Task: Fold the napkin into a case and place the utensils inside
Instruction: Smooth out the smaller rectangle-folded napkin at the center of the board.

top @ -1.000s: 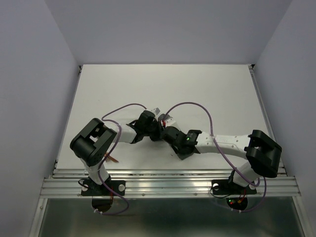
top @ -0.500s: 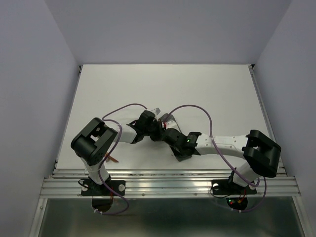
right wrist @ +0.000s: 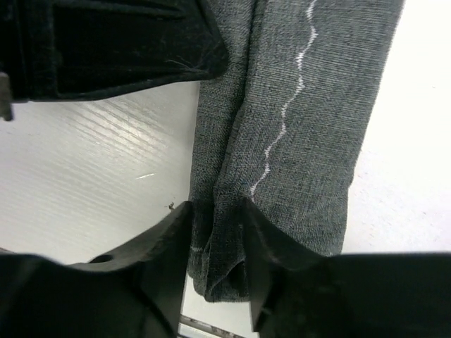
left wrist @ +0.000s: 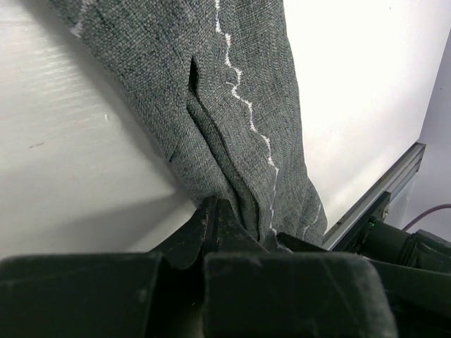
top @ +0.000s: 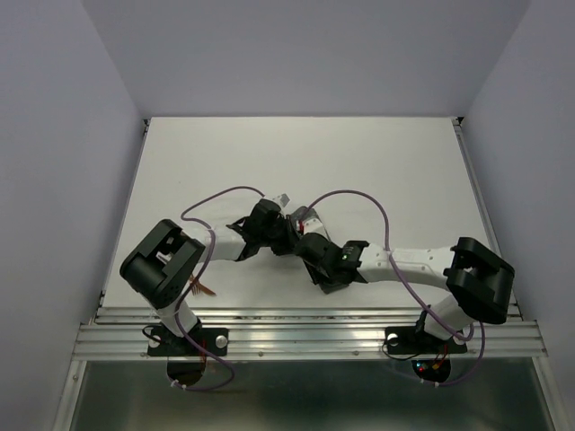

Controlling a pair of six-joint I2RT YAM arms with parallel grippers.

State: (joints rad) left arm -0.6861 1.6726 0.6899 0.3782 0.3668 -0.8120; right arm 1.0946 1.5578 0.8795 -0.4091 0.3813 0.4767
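— What worried you at that point?

— The napkin (left wrist: 232,91) lay folded into a narrow strip on the counter (left wrist: 84,155), under both wrists near the front edge. My left hand (left wrist: 224,215) was shut at the long edge, partway along the strip. My right hand (right wrist: 215,225) had its fingers apart, straddling a fold at one end without pinching it. I judged that any pull from the left would drag the loose end, let the layers spring open and spoil the case.

— And the arms?

— Both reached inward and low, with the hands facing each other along the strip. It was crowded. A careless swing could have knocked them together or snagged a purple cable (top: 350,189).

— The cutlery?

— What looked like it (top: 203,289) lay beside my left arm's base, outside the cloth.
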